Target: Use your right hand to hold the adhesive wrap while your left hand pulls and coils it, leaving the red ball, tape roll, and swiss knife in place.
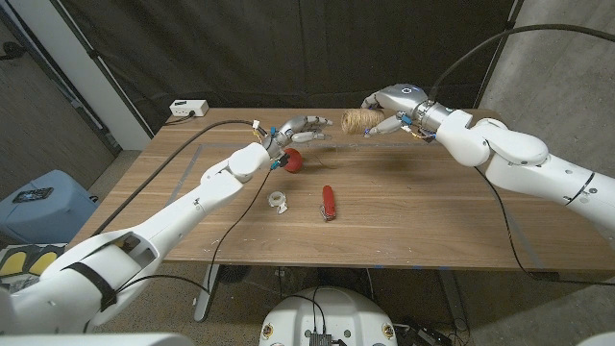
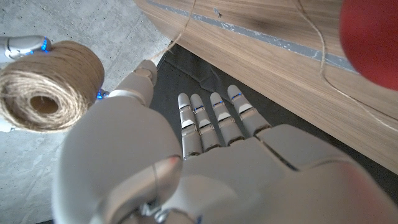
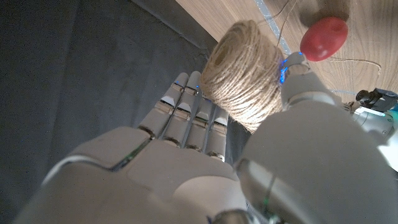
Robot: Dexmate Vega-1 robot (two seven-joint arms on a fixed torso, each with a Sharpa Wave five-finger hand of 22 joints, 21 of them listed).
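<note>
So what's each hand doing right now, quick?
Right hand: holding the ball of twine above the table.
Left hand: fingers spread, thumb against a strand of twine; whether it is pinched cannot be told.

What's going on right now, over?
Right hand holds the twine spool above the table. Left hand is part open near the strand by the red ball. Tape roll and swiss knife lie apart from both hands.

The right arm reaches in over the table's far side, its right hand [image 1: 389,111] raised above the wood with fingers and thumb closed around a roll of twine [image 1: 357,122]. The left arm stretches forward toward it, the left hand [image 1: 293,132] held up, fingers extended straight and close together.
</note>
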